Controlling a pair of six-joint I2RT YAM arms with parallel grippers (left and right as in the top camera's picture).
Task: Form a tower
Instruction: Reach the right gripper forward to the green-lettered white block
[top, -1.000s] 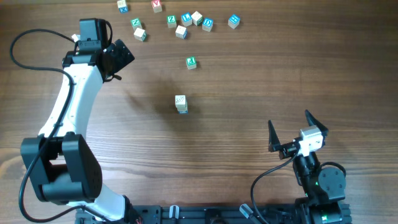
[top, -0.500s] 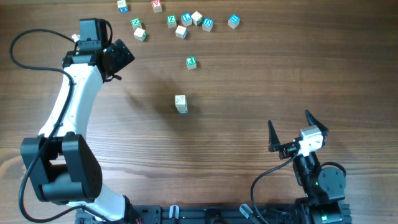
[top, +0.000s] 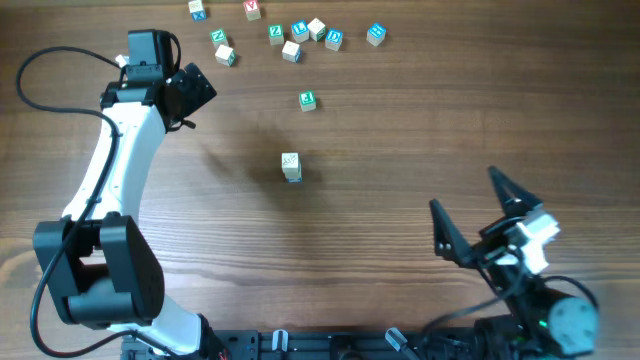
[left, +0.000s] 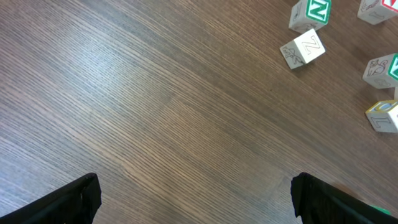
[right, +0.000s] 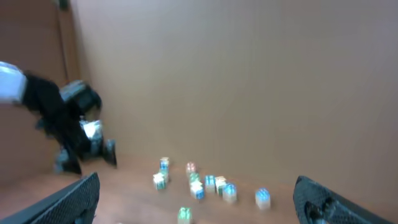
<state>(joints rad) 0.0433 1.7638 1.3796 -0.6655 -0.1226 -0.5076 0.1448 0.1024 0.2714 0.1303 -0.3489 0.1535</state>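
Because nothing is in either grip, both arms look to be between steps. At the far left the left gripper hangs over bare table with its fingers spread wide and empty. It is just short of the loose cubes scattered along the far edge, which I judge puts it in place to fetch the next one. Its wrist camera shows a pale Z cube closest ahead. Near the middle of the table stands the tower, well apart from everything, probably set there so that either arm can reach it; from above its height cannot be told. Just beyond it lies a single green-faced cube. At the near right the right gripper is also spread wide and holds nothing. It is well clear of the tower, rising and turning.
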